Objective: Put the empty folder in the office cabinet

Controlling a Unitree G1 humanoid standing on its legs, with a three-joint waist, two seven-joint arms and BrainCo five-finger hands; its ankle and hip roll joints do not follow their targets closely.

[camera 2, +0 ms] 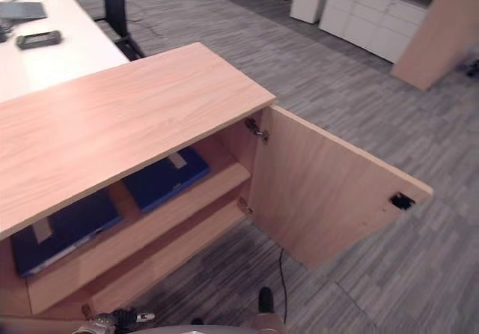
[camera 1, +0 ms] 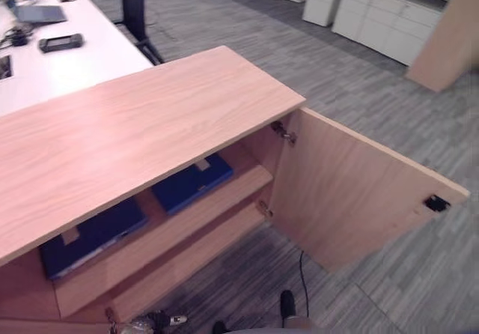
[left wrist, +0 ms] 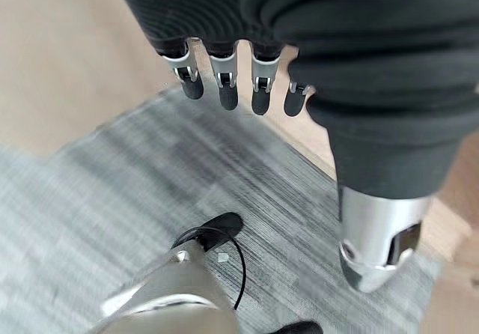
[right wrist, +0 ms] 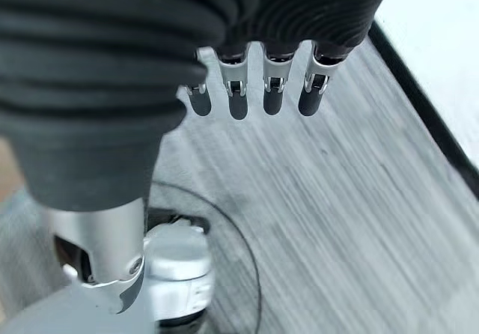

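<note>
Blue flat folders (camera 1: 191, 183) (camera 1: 93, 237) already lie on the light wooden cabinet's (camera 1: 142, 124) upper shelf, door swung wide; left hand (left wrist: 224, 83) and right hand (right wrist: 254, 87) hang relaxed, empty, so I'd say just close up next

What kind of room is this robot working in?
Most likely an office. A low wooden cabinet stands open with blue folders on its shelf, a white desk sits behind it, and white drawer units line the far side of the grey carpet.
</note>
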